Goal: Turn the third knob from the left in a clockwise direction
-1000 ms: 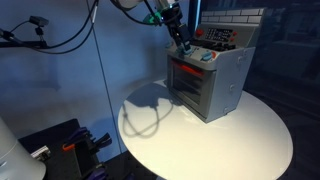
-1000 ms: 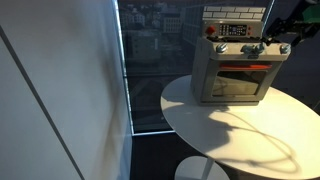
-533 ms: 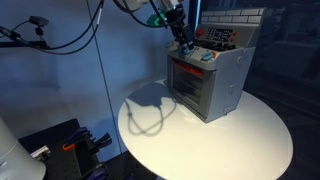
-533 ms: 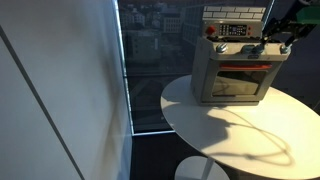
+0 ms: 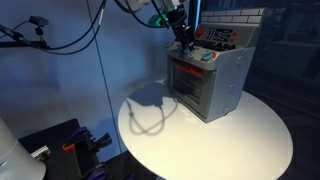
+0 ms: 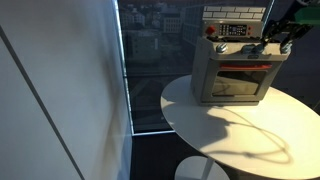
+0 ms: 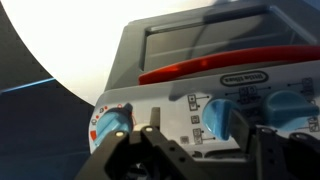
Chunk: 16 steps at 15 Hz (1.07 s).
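White round table (image 5: 255,140) (image 6: 225,130) carries a grey toy oven (image 5: 228,88) (image 6: 233,88), seen in both exterior views standing upright, towards the table's rear in an exterior view (image 5: 228,88). Gripper (image 5: 186,45) (image 6: 283,42) is positioned at the control panel along the top of the oven front, above the red handle (image 6: 245,68). Wrist view: panel runs across the lower half of the picture, with the handle (image 7: 230,68) and the door window (image 7: 210,40) beyond it. Blue dial (image 7: 110,122) sits at the picture-left end of the panel, and two blue knobs lie towards the picture right. Gripper (image 7: 208,135) is spread, with the nearer blue knob (image 7: 222,115) between its fingers (image 7: 268,150). A gap shows on the picture-left side of that knob, so no pinch is observed. Second blue knob (image 7: 287,105) lies outside the fingers, partly hidden by one of them. Whether the straddled knob is the third from the left cannot be confirmed, as the panel markings are too blurred to count reliably.
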Each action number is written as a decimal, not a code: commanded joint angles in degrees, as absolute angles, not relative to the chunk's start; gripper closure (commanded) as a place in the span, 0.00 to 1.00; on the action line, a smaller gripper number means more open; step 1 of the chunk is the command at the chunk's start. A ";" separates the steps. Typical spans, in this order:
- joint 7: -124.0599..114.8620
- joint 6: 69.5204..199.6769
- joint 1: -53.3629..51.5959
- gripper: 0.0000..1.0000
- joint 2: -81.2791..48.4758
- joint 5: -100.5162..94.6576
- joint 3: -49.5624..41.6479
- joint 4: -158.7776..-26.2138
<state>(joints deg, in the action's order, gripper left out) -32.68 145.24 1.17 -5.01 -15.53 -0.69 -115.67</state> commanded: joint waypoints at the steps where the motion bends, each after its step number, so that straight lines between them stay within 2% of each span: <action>1: -31.92 145.52 0.38 0.30 -6.05 -15.97 -1.76 -113.95; 7: -32.04 145.51 0.15 0.41 -6.23 -16.00 -1.87 -113.90; 8: -32.09 145.48 0.12 0.39 -6.28 -16.00 -1.88 -113.86; 11: -32.29 145.45 -0.03 0.47 -6.35 -16.11 -1.91 -113.72; 14: -32.01 145.55 -0.15 0.41 -6.23 -15.87 -1.83 -113.85; 16: -31.74 145.73 -0.25 0.32 -5.90 -15.78 -1.74 -114.25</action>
